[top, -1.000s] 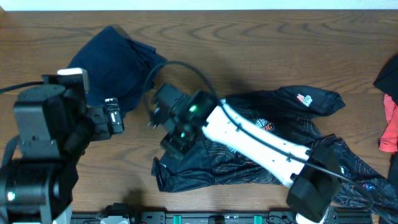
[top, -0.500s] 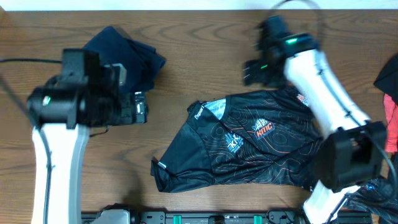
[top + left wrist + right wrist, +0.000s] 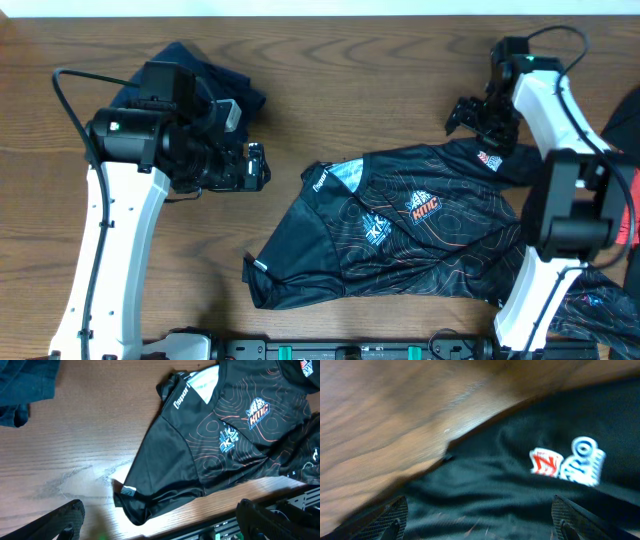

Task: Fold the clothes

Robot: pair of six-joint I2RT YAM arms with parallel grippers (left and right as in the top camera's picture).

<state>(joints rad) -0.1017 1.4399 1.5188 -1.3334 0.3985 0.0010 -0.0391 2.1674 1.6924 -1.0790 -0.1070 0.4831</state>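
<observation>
Sprawling face-up on the table (image 3: 330,80), the jersey (image 3: 400,240) awaits its first fold | progress: roughly spread, nothing folded yet | right gripper (image 3: 468,115): jaws apart, empty, jersey just beneath | left gripper (image 3: 255,166): jaws apart, empty, jersey ahead, well clear

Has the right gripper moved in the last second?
Yes. The right gripper swung rightward, away from the navy cloth, and now sits by the far sleeve of the jersey.
</observation>
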